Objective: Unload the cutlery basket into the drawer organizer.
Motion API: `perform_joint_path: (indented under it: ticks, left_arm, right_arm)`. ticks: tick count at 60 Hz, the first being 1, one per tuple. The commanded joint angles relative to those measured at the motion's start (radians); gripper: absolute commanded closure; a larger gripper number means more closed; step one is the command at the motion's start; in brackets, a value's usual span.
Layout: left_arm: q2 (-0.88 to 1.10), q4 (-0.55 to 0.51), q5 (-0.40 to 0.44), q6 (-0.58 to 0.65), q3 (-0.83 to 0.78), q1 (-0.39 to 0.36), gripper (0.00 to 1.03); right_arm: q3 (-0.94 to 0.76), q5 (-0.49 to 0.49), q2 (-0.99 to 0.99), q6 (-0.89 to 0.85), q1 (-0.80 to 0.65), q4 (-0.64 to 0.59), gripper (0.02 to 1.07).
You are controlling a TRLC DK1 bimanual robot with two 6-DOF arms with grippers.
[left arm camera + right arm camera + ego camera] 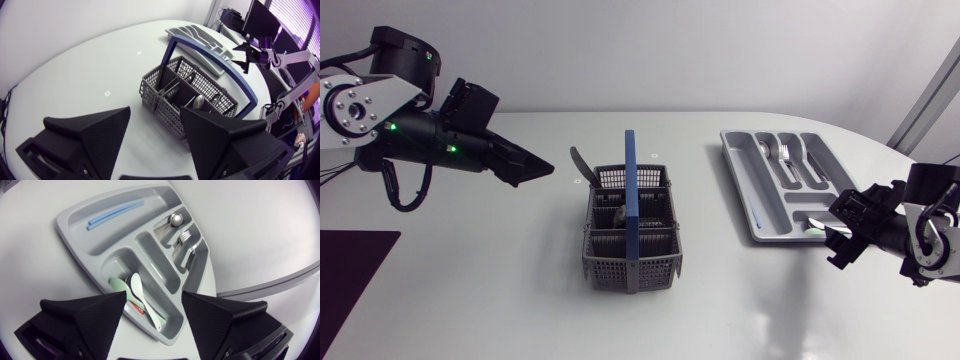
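Grey plastic mesh forms the cutlery basket [632, 235], which stands upright at the middle of the white table [470, 290], its blue handle [631, 200] arching over the compartments. Cutlery is inside: a dark utensil handle [582, 165] leans out of the basket's far left corner, and the left wrist view shows a metal spoon bowl [198, 101] in one compartment.

Left of the basket, the left gripper [535, 168] hangs above the table, pointing at it. Its fingers stand apart and hold nothing.

Right of the basket, well apart from it, lies the grey drawer organizer [732, 150]. Contents, per the right wrist view:
- two blue sticks [115, 214] in the long compartment on the basket side;
- a metal spoon [172, 220] and a fork [185, 236] in the far slots;
- a white plastic spoon [142, 297] over a pale green piece [119, 286] in the near slot.

The right gripper [840, 225] is at the organizer's near right corner, over the near slot. Its fingers are spread with nothing between them.
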Motion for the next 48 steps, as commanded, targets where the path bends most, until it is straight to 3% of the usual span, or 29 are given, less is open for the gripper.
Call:
perform_joint_path:
  ticks: [1, 16, 26, 41, 48]
  left_arm:
    - [0.014, 0.056, 0.020, 0.059, -0.052, -0.017, 0.33]
    - [0.014, 0.285, 0.038, 0.178, -0.162, -0.063, 0.33]
    - [0.046, 0.381, 0.038, 0.274, -0.199, -0.073, 0.33]
    - [0.179, 0.470, 0.060, 0.384, -0.188, -0.074, 0.33]
    - [0.221, 0.470, 0.131, 0.424, -0.162, -0.065, 0.33]
  right_arm:
    - [-0.035, 0.004, -0.078, 0.066, 0.043, -0.062, 0.20]
    - [-0.043, 0.004, -0.285, 0.220, 0.220, -0.269, 0.14]
    - [-0.014, 0.007, -0.340, 0.312, 0.335, -0.372, 0.14]
    - [0.029, 0.030, -0.290, 0.401, 0.462, -0.386, 0.14]
    - [0.055, 0.035, -0.250, 0.422, 0.491, -0.386, 0.14]
